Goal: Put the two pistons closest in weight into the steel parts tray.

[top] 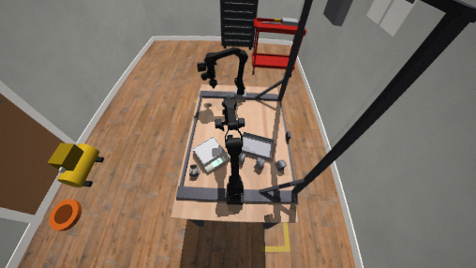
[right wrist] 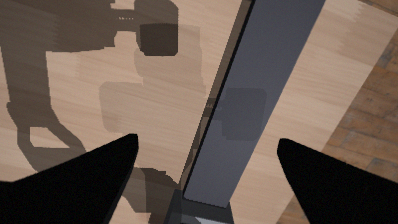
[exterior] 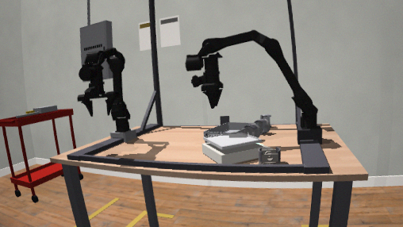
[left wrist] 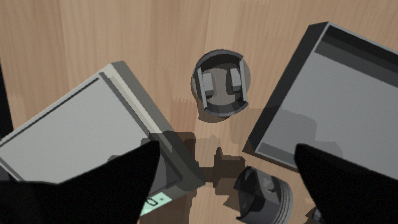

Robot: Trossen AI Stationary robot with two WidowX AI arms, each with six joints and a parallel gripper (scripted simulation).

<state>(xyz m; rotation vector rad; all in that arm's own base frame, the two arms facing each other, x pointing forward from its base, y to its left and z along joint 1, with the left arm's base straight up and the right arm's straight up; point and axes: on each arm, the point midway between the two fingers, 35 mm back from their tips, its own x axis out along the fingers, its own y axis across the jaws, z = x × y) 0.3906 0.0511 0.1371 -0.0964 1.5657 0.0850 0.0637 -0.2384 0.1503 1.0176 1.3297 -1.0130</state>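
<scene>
My left gripper (exterior: 213,105) (left wrist: 226,149) is open and empty, high above the gap between the scale (top: 206,148) (exterior: 230,140) (left wrist: 70,132) and the steel tray (top: 259,146) (left wrist: 284,91). No piston shows in the tray or on the scale, whose partly hidden display shows 0. In the left wrist view, an upright piston (left wrist: 221,84) stands between them, a tilted piston (left wrist: 267,196) lies near the tray's corner. Another piston (top: 194,171) (exterior: 270,155) is beside the scale; others (top: 260,163) (top: 280,165) are beside the tray. My right gripper (right wrist: 208,143) (exterior: 100,114) is open and empty.
The dark frame rail (top: 192,192) (right wrist: 255,100) runs around the table (top: 213,213). The right arm stands at the table's far end, its gripper high over the rail. A frame post (exterior: 155,79) rises at the back. A red cart (top: 275,61) (exterior: 29,176) stands beyond the table.
</scene>
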